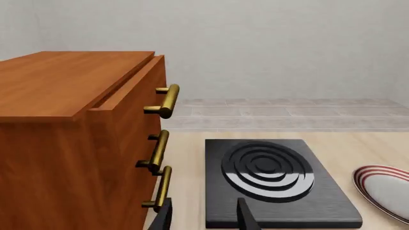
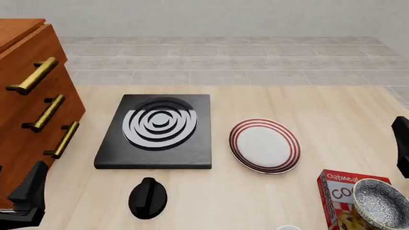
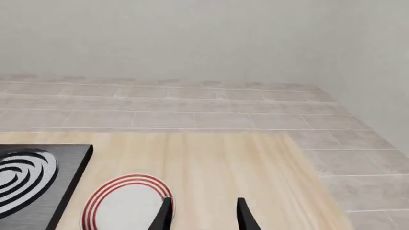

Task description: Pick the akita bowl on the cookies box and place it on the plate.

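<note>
The akita bowl (image 2: 381,204), dark outside and speckled inside, sits on the red cookies box (image 2: 338,196) at the near right corner of the table. The white plate (image 2: 265,145) with red rings lies left of and beyond the box, and also shows in both wrist views (image 1: 385,188) (image 3: 124,203). My right gripper (image 3: 203,215) is open and empty, its dark body (image 2: 401,146) at the right edge beyond the bowl, apart from it. At the near left, beside the cabinet, my left gripper (image 1: 204,218) is open and empty, far from the bowl.
A wooden cabinet (image 2: 26,96) with three brass handles stands at the left. A black square stove (image 2: 160,129) with grey rings lies left of the plate. A black knob-like object (image 2: 147,197) sits near the front. A small white thing (image 2: 288,227) peeks in at the bottom edge.
</note>
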